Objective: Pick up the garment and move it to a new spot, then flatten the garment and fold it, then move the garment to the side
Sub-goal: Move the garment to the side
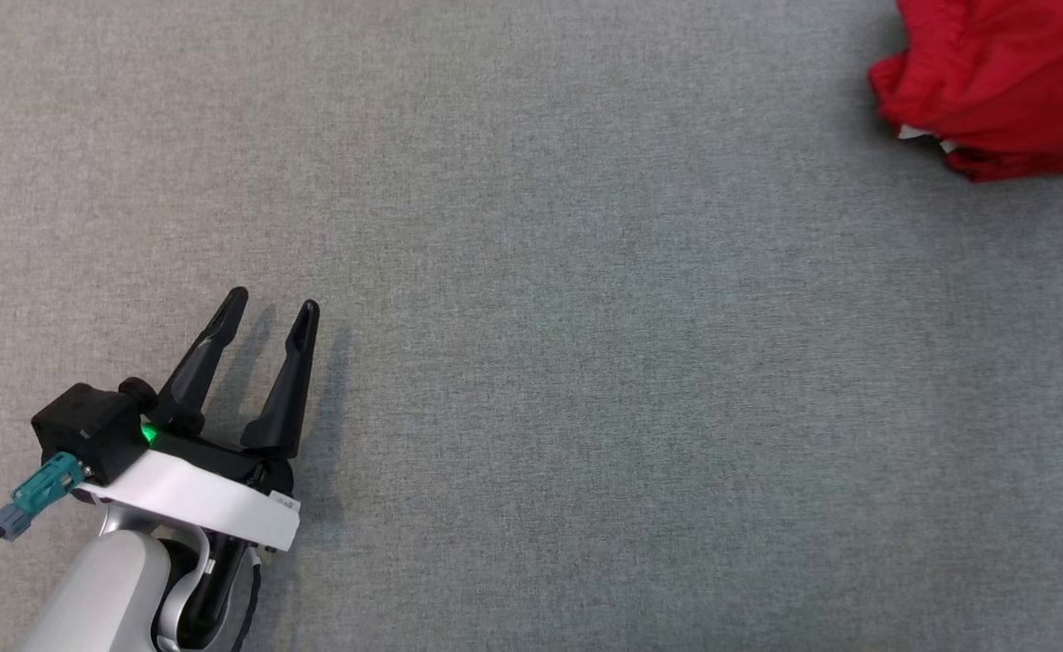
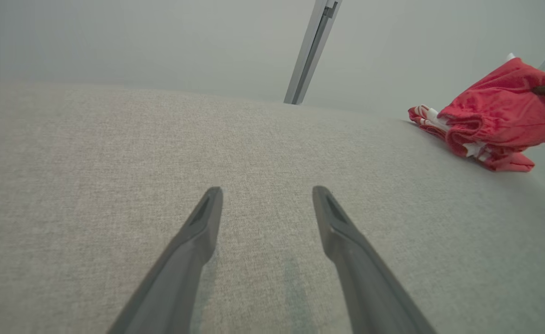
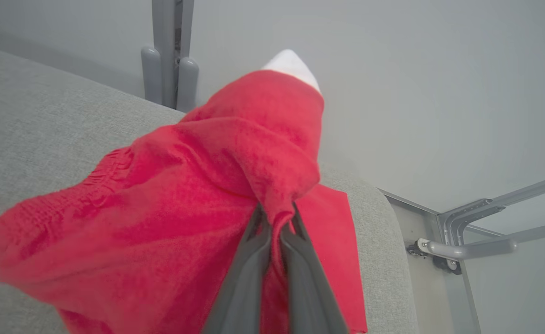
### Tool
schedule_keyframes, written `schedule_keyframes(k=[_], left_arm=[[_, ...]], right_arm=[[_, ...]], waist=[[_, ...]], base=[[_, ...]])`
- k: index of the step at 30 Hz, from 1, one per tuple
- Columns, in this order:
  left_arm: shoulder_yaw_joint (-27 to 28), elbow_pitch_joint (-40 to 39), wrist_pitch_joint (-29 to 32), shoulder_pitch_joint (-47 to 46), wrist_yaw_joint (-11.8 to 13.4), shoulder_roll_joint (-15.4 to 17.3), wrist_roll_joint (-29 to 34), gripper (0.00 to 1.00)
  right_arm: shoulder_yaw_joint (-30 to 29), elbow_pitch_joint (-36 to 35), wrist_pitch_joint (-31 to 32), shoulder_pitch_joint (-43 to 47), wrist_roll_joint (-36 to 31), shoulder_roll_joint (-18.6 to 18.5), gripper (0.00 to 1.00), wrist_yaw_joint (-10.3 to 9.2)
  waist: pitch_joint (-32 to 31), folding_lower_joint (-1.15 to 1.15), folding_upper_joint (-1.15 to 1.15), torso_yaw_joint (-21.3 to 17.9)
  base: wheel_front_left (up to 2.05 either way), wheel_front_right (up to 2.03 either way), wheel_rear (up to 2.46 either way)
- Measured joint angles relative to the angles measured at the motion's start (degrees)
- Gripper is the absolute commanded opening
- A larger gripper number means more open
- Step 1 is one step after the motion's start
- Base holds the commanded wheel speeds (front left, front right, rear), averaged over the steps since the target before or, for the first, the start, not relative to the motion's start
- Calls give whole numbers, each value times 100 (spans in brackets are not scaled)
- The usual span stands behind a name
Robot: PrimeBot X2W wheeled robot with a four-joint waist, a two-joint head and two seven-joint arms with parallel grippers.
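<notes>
The red garment (image 1: 1002,81), seemingly shorts with a gathered waistband and white trim, is found bunched at the far right of the grey cloth-covered table (image 1: 586,362). It is close to the table's far right corner, as is shown in the right wrist view by the table edge and the metal frame (image 3: 476,241) just beyond it. The right gripper (image 3: 276,214) is seen pressed together on a raised fold of the red fabric, the cloth pinched between its two fingers. Part of the garment is drawn up into a peak, while the remainder appears to rest on the table. The left gripper (image 1: 273,302) is held with its fingers spread wide and nothing between them, at the near left, well apart from the garment.

The coming move is judged to be the release of the cloth. The garment lies far and to the right, and the bare table lies to its left and nearer the robot. The right arm is the one about to let go, at the far right. No clear long axis can be made out in the bunched cloth.
</notes>
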Motion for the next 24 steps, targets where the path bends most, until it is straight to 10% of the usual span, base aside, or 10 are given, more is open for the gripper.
schedule_keyframes(k=[8,11,12,24], left_arm=[[-41,13,-9,-105,-43,11,1,100],[-42,42,-27,-117,-49,9,-1,100],[-44,57,-33,-129,-51,5,-1,100],[-37,215,-122,-192,-42,-46,-16,100]], right_arm=[[-537,882,-267,-315,-980,18,0,-1],[-946,1060,-445,-402,-1574,116,54,-1],[-1082,1125,-499,-404,-1751,171,100,-1],[-2086,1310,-1210,-358,-2975,878,100,-1]], waist=[[232,0,0,156],[276,0,0,208],[280,0,0,223],[-21,0,0,183]], base=[[0,0,0],[0,0,0],[0,0,0],[0,0,0]])
